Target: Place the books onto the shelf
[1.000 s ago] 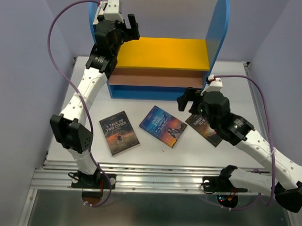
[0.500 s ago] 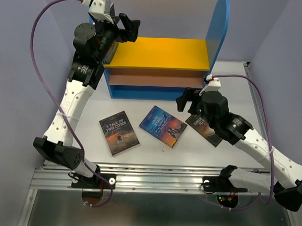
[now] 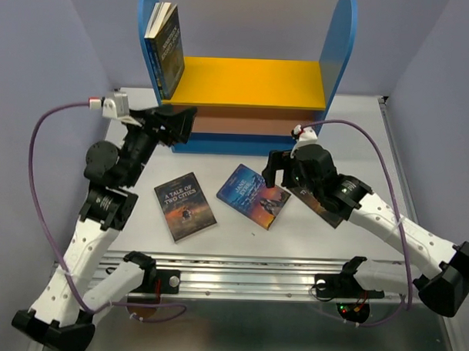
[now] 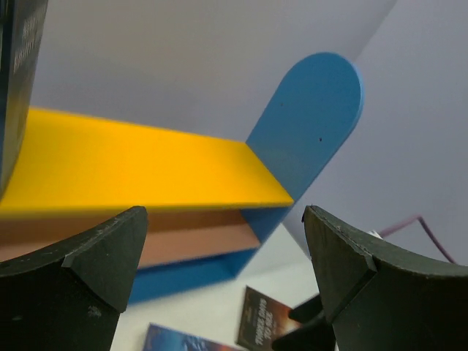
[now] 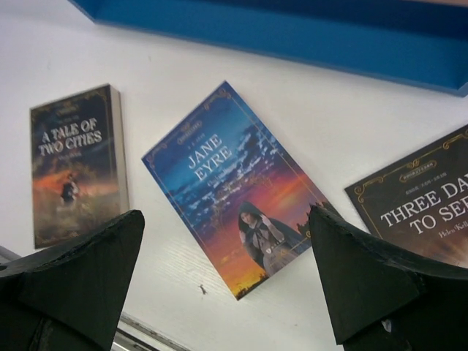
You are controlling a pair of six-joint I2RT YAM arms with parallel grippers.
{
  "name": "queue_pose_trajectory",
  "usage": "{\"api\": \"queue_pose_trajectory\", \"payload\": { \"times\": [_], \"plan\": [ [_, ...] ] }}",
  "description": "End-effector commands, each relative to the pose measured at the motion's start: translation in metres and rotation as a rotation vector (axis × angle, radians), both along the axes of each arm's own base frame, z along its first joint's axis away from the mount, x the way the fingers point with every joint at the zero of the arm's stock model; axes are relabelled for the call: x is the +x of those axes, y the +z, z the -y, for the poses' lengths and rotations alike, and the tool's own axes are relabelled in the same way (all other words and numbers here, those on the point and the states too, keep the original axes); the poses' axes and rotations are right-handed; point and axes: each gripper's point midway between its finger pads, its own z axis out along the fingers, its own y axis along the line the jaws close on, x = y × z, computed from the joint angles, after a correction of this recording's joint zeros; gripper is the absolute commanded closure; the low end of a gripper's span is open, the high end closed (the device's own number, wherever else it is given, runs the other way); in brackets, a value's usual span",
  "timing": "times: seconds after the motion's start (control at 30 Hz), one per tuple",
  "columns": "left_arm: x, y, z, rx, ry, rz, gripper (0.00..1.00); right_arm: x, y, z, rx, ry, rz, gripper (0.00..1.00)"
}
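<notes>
**Setting.** White tabletop (image 3: 240, 241) enclosed by pale lilac walls (image 3: 38, 61). A ribbed aluminium rail (image 3: 238, 280) runs along the near edge and carries both arm bases.

**1.** Dark paperback "A Tale of Two Cities" (image 3: 186, 206), with an orange-lit cover and white title. It lies flat and face up, left of centre, apart from the other books.

**2.** Blue-and-orange paperback "Jane Eyre" (image 3: 254, 195). It lies flat and face up at an angle, mid-table, near the front of the shelf.

**3.** Dark gold-bordered paperback (image 5: 420, 212), its title partly cut off by the edge of the wrist view. It lies flat to the right of "Jane Eyre". In the overhead view the right arm partly hides it.

**4.** Right gripper (image 3: 283, 171), black, two-fingered. The jaws are spread wide with nothing held. It is poised above the table, and its wrist view looks down on "Jane Eyre" between the fingers.

**5.** Left gripper (image 3: 175, 123), black. The jaws are fully apart and empty. It sits before the shelf's left end, facing the boards.

**6.** Shelf (image 3: 339, 40) at the far side of the table. It has two tall blue round-topped side panels, a yellow upper board (image 3: 253, 82), a brown lower board (image 3: 236, 123) and a blue base (image 3: 228, 144).

**7.** Upright dark blue books (image 3: 168, 50) on the yellow upper board, against the left panel. Pale page edges show at the top. Whether there is one book or two cannot be told.
</notes>
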Motion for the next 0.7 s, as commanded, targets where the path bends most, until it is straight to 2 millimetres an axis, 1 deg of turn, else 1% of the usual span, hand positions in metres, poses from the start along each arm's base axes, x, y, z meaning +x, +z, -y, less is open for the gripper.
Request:
{"api": "queue_pose_trajectory", "payload": {
  "times": [0.0,0.03,0.07,0.1,0.13,0.17,0.2,0.23,0.27,0.3,0.33,0.37,0.4,0.43,0.47,0.5,0.57,0.6,0.63,0.67],
  "plan": [
    [-0.012,-0.047,-0.003,-0.148,-0.02,-0.142,0.01,-0.003,-0.027,-0.008,-0.042,0.062,-0.039,0.0],
    [-0.012,-0.076,0.003,-0.132,-0.033,-0.23,0.01,0.002,-0.035,-0.007,-0.05,0.047,-0.053,0.0],
    [-0.017,-0.103,0.013,-0.151,-0.079,-0.306,0.01,0.007,-0.041,-0.005,-0.053,0.029,-0.068,0.0],
    [-0.019,-0.101,0.012,-0.155,-0.081,-0.297,0.01,0.008,-0.048,-0.006,-0.066,0.028,-0.083,0.0],
    [-0.022,-0.134,0.025,-0.169,-0.128,-0.384,0.01,0.014,-0.054,-0.005,-0.061,0.023,-0.099,0.0],
    [-0.022,-0.153,0.03,-0.171,-0.137,-0.437,0.01,0.018,-0.066,-0.005,-0.07,0.02,-0.129,0.0],
    [-0.022,-0.174,0.035,-0.169,-0.142,-0.495,0.01,0.022,-0.071,-0.005,-0.066,0.022,-0.139,0.0],
    [-0.024,-0.208,0.046,-0.161,-0.161,-0.596,0.01,0.027,-0.076,-0.004,-0.045,0.031,-0.154,0.0],
    [-0.026,-0.223,0.054,-0.151,-0.179,-0.64,0.01,0.03,-0.08,-0.003,-0.04,0.034,-0.162,0.0],
    [-0.033,-0.24,0.066,-0.139,-0.217,-0.685,0.01,0.031,-0.088,-0.007,-0.034,0.07,-0.171,0.0],
    [-0.033,-0.253,0.067,-0.125,-0.211,-0.717,0.01,0.033,-0.087,-0.011,-0.028,0.095,-0.16,0.0],
    [-0.034,-0.265,0.078,-0.127,-0.229,-0.757,0.01,0.034,-0.092,-0.01,-0.028,0.1,-0.163,0.0],
    [-0.038,-0.279,0.081,-0.124,-0.241,-0.788,0.01,0.034,-0.096,-0.017,-0.029,0.152,-0.16,0.0],
    [-0.036,-0.287,0.086,-0.14,-0.248,-0.809,0.01,0.035,-0.097,-0.019,-0.034,0.161,-0.157,0.0],
    [-0.035,-0.293,0.087,-0.147,-0.245,-0.83,0.01,0.037,-0.099,-0.02,-0.04,0.168,-0.155,0.0],
    [-0.035,-0.301,0.087,-0.148,-0.233,-0.846,0.01,0.039,-0.105,-0.023,-0.054,0.189,-0.154,0.0],
    [-0.031,-0.312,0.089,-0.163,-0.214,-0.88,0.01,0.044,-0.111,-0.021,-0.066,0.19,-0.151,0.0],
    [-0.03,-0.313,0.09,-0.166,-0.211,-0.883,0.01,0.046,-0.119,-0.022,-0.081,0.199,-0.164,0.0],
    [-0.029,-0.318,0.091,-0.163,-0.202,-0.899,0.01,0.049,-0.122,-0.02,-0.086,0.193,-0.171,0.0],
    [-0.027,-0.328,0.093,-0.156,-0.188,-0.931,0.01,0.049,-0.125,-0.021,-0.09,0.195,-0.178,0.0]
  ]
}}
